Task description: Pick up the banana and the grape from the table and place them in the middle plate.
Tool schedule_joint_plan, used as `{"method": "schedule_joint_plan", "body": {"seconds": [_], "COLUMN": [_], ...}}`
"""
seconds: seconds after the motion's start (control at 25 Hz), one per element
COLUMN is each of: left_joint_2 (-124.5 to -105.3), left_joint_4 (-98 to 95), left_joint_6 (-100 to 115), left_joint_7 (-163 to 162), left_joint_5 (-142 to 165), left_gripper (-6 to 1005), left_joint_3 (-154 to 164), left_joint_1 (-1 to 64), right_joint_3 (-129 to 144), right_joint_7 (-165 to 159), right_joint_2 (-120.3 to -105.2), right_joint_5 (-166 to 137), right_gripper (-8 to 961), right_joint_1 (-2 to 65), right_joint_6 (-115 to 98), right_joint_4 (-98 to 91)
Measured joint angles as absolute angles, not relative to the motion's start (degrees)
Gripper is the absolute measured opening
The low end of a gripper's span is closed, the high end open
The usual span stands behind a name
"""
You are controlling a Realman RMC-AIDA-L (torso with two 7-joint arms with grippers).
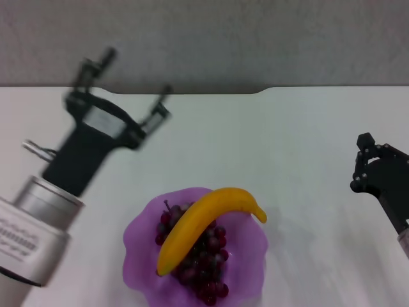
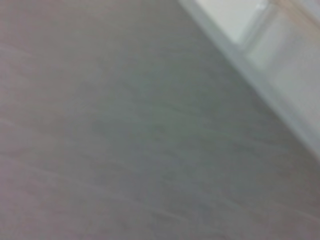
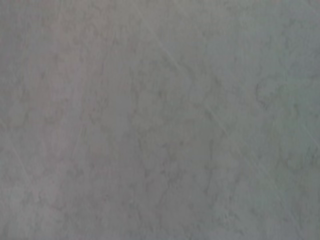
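Purple middle plate [image 1: 144,240] holds the grape [image 1: 203,263] under the banana [image 1: 204,224]; left pincer [image 1: 135,82] spread wide, empty.

No readable text (arm label [image 1: 18,235] illegible).

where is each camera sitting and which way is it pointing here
Head view: on the robot's head, facing forward and down at the table, the plate holding banana and grapes; left gripper, jaws spread, and right gripper show.
Left wrist view: on the left wrist, facing a grey surface; no robot parts.
Right wrist view: on the right wrist, facing plain mottled grey; no robot parts.
Shared: both wrist views show only grey surface.
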State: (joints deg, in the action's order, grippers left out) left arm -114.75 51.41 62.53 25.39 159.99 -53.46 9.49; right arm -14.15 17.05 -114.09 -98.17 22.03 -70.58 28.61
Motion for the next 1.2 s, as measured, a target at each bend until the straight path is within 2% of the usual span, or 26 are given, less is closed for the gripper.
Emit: {"method": "schedule_joint_plan", "body": {"seconds": [0.12, 0.2, 0.6, 0.88, 1.2], "left_joint_2": [-116.13, -116.29, -116.09, -115.81, -115.31], "left_joint_4": [50.7, 50.5, 49.8, 43.4, 40.0], "left_joint_6": [66.4, 68.1, 68.3, 57.0, 53.6], "left_joint_7": [25.4, 25.5, 25.6, 25.8, 25.3], "left_joint_5": [158.2, 154.5, 136.3, 125.9, 122.9], "left_gripper": [890, 890, 887, 886, 883], "left_joint_3": [-57.1, -57.5, -57.9, -60.4, -60.5], "left_joint_1": [8.5, 8.2, 8.3, 13.4, 15.4], "right_joint_3": [-14.2, -14.2, -14.2, -14.2, -14.4], "right_joint_7": [17.0, 17.0, 17.0, 17.0, 17.0], "right_joint_2": [-114.23, -114.28, -114.25, -114.25, -114.31], "right_joint_5": [-98.2, -98.2, -98.2, -98.2, -98.2], "right_gripper": [11, 11, 11, 11, 10], "right_joint_1": [22.1, 22.2, 22.8, 23.5, 23.7], "right_joint_6": [-70.6, -70.6, -69.7, -68.4, -68.1], "right_joint_4": [28.2, 28.1, 28.1, 28.0, 28.0]}}
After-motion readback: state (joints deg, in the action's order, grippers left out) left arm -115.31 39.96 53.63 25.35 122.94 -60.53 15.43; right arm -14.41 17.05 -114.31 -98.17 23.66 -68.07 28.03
